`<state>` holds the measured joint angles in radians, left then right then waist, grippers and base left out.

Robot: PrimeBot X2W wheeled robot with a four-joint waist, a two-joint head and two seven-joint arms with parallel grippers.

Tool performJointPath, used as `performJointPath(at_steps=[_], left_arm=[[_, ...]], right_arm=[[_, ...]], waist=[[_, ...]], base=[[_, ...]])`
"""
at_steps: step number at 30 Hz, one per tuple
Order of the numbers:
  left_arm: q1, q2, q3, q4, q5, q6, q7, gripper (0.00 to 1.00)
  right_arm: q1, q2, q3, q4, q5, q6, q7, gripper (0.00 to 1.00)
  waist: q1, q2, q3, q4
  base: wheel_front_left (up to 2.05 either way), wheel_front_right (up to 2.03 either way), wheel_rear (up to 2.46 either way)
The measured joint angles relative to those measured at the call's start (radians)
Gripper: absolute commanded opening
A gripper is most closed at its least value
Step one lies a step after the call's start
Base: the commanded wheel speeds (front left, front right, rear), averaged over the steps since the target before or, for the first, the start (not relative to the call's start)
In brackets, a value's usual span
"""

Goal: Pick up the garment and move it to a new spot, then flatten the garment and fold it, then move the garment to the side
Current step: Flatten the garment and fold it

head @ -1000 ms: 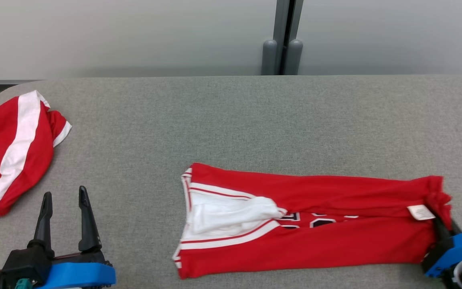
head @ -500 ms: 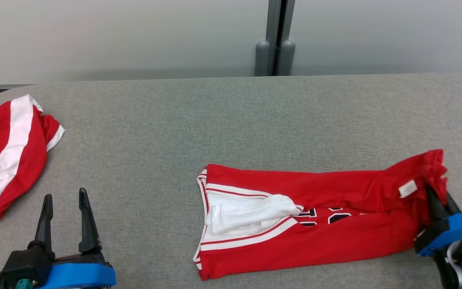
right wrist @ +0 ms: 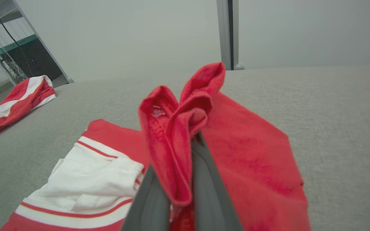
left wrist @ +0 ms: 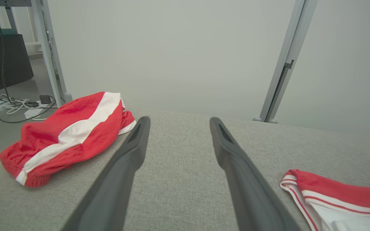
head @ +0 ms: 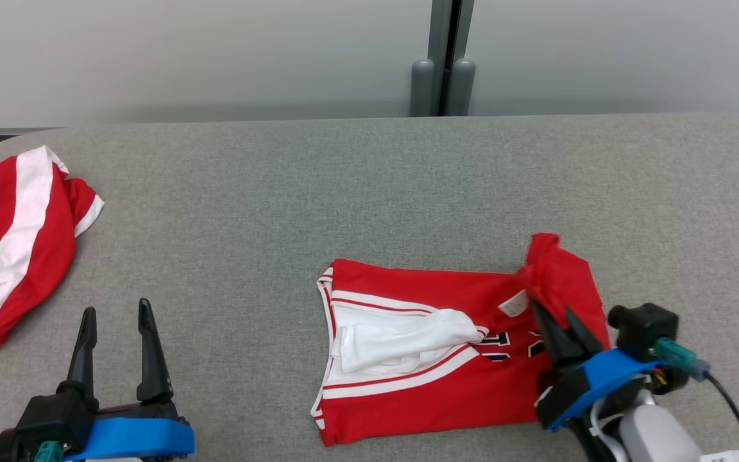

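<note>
The garment is a red sleeveless jersey of soft, matte knit, edged with white bands and thin red piping. It lies right of centre on the near half of the table, long axis running left to right. Its left part lies flat, with a rumpled white inner layer bunched in the arm or neck opening and parts of black numerals showing beside it. Its right end stands raised off the surface and doubles back toward the left, gathered into a pinched, crumpled peak, with a small white label showing just under the fold.

The right gripper has that end clamped, its dark tapered fingers nearly together with a thick double fold of cloth rising between them.

The left gripper sits at the near left with its fingers spread wide and nothing between them, apart from both fabrics.

A second garment, red with a broad white stripe, lies heaped in soft folds at the table's left rounded corner, well apart from the jersey. The table top is covered in grey, felt-like cloth. Behind it stands a plain pale wall with a grey upright post.
</note>
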<state>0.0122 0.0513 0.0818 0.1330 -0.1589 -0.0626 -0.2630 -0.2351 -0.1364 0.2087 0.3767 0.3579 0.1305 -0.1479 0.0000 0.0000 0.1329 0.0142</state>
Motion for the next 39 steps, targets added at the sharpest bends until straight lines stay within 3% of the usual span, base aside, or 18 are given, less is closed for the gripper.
performJointPath(at_steps=[9,24,25,26,27,33,39], left_arm=[[-0.025,0.0,-0.009,0.017,0.002,-0.013,0.0,1.0],[-0.063,0.0,-0.038,0.045,-0.007,-0.022,0.0,1.0],[-0.065,0.0,-0.037,0.046,-0.007,-0.022,0.0,1.0],[-0.068,0.0,-0.038,0.047,-0.007,-0.022,0.0,1.0],[-0.07,0.0,-0.037,0.049,-0.008,-0.022,0.0,1.0],[-0.066,0.0,-0.034,0.053,-0.008,-0.019,0.0,1.0],[-0.055,0.0,-0.032,0.05,-0.007,-0.019,0.0,1.0]], right_arm=[[-0.041,0.061,0.179,-0.013,0.004,0.0,0.018,0.0],[-0.192,0.087,0.38,0.126,0.125,0.0,-0.038,0.0],[-0.194,0.087,0.386,0.144,0.129,0.0,-0.038,0.23],[-0.197,0.086,0.39,0.163,0.129,0.0,-0.038,0.88],[-0.201,0.086,0.396,0.176,0.136,0.0,-0.039,1.0],[-0.221,0.087,0.401,0.208,0.152,0.0,-0.084,1.0],[-0.202,0.086,0.3,0.191,0.061,0.0,-0.109,1.0]], waist=[[0.0,0.0,0.012,0.025],[0.0,0.0,0.043,0.086],[0.0,0.0,0.044,0.088],[0.0001,0.0,0.045,0.089],[0.0001,0.0,0.044,0.089],[0.0001,0.0,0.03,0.069],[0.0,0.0,0.004,0.03]], base=[[0.0,0.0,0.0],[0.0,0.0,0.0],[0.0,0.0,0.0],[0.0,0.0,0.0],[0.0,0.0,0.0],[0.0,0.0,0.0],[0.0,0.0,0.0]])
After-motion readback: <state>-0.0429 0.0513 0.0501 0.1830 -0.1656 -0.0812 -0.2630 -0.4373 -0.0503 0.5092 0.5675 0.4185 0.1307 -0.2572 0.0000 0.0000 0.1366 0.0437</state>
